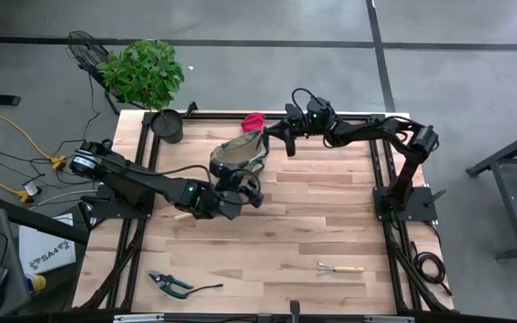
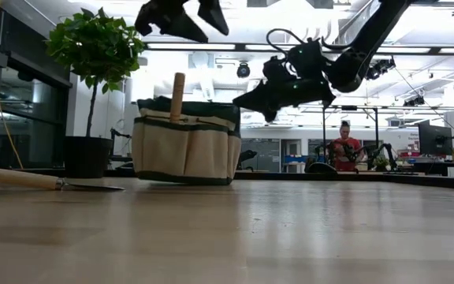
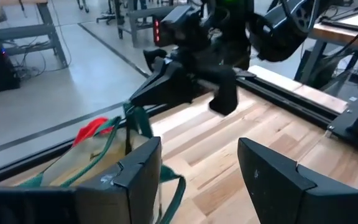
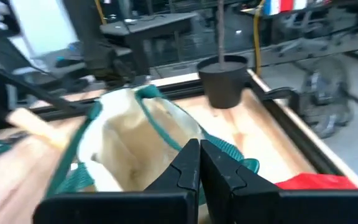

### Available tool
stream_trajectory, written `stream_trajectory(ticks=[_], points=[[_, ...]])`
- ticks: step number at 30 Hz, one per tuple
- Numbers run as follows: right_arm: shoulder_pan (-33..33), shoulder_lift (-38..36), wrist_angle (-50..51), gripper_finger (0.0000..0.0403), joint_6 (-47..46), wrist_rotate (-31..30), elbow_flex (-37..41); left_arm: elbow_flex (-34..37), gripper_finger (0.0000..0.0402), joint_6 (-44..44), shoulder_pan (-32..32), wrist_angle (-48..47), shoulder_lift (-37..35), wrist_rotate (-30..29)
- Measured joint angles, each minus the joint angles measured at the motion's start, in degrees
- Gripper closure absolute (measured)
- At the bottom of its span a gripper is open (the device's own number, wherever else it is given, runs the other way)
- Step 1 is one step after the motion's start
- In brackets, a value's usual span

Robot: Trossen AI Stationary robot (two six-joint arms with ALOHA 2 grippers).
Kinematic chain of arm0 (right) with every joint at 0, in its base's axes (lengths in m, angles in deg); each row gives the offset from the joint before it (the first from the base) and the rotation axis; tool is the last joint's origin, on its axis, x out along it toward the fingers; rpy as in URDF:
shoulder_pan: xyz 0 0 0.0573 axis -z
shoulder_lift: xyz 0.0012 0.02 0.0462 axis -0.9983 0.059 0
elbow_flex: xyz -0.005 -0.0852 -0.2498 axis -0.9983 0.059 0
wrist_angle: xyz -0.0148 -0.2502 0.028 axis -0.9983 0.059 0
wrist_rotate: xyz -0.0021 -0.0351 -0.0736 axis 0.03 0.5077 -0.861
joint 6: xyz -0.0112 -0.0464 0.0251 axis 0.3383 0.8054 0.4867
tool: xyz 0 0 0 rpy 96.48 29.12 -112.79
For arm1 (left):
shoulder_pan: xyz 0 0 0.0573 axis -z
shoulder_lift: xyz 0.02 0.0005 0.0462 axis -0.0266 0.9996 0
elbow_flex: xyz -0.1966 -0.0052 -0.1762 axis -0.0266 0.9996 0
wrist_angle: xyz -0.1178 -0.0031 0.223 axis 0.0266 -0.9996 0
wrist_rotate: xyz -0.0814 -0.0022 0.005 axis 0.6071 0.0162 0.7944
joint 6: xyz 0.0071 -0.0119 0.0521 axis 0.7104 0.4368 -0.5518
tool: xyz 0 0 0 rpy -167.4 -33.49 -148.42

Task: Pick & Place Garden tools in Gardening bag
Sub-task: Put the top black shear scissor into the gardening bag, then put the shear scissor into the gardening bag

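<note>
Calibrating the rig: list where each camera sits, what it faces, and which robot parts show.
High: overhead, looking down; both arms, gardening bag.
Low: table height, level; bag, both arms overhead.
Left wrist: behind open left gripper, facing right gripper.
Right wrist: behind shut right gripper, facing black pot.
Shared: every view shows the bag.

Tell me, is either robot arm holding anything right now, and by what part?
The right gripper has its fingers shut on the gardening bag, at its green handle. The left gripper, open beside the bag, holds nothing.
</note>
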Motion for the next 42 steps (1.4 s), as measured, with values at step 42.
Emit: stream_trajectory(ticks=[42], points=[[-2.3, -23.9, 49.4, 0.0399, 19.6, -2.1, 0.2, -0.1, 0.0194, 15.7, 0.0, -31.3, -4.0, 28.6]])
